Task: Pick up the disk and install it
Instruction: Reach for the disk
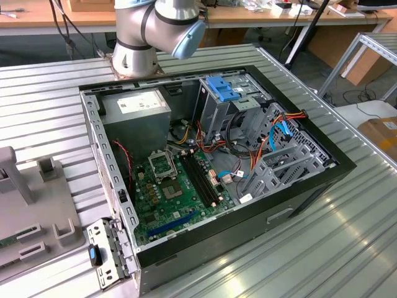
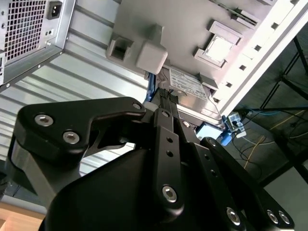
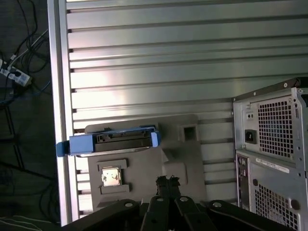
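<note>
Blue-railed disk [image 3: 113, 142]: stands upright on its narrow edge in its seat on the grey fixture tray [image 3: 187, 163], close to the edge of the ribbed metal table [image 3: 144, 62] and well apart from the open computer case [image 3: 269, 144]. A processor chip [image 3: 109, 176] sits in a neighbouring seat of the same tray.

Gripper [image 3: 166, 182]: black, fingertips pressed together with nothing between them. It hangs above the tray, off to one side of the disk, touching neither.

Step in hand, by judgement: the approach for the pick. The task is barely begun and the disk is not yet lifted.

Handling notes: the fingers must spread wider than the disk before any descent. Line up over its middle, jaws squared to the long blue rails, so the load hangs level. The rails look plastic, so a moderate grip should suffice. Keep clear of the raised tray blocks and leave the chip undisturbed.
</note>
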Motion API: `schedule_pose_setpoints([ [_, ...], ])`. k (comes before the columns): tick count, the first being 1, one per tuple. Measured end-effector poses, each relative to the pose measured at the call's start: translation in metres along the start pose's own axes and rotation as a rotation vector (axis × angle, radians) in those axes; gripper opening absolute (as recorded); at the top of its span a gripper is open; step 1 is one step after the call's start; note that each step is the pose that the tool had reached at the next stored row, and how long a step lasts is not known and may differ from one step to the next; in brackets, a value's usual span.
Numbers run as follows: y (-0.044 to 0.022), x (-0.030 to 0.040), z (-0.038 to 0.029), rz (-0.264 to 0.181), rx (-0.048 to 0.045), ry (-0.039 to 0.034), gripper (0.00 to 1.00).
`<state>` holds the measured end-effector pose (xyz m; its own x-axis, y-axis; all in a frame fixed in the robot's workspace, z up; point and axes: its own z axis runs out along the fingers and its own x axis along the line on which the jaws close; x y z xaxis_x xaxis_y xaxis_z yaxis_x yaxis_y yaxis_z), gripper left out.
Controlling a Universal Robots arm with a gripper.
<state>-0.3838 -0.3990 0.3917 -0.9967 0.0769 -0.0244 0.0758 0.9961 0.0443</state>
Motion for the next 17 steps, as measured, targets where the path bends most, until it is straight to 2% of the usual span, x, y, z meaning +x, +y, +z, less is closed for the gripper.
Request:
schedule_pose_setpoints([
  [6, -0.0011, 0.0149, -0.0002, 0.000, 0.0000, -0.0001, 0.11],
  [11, -0.0029, 0.0374, -0.0006, 0.001, -0.0001, -0.0001, 0.11],
  [15, -0.0039, 0.0504, -0.0007, 0.001, -0.0001, -0.0002, 0.11],
  [17, -0.0041, 0.0541, -0.0007, 0.001, 0.0000, -0.0001, 0.11],
])
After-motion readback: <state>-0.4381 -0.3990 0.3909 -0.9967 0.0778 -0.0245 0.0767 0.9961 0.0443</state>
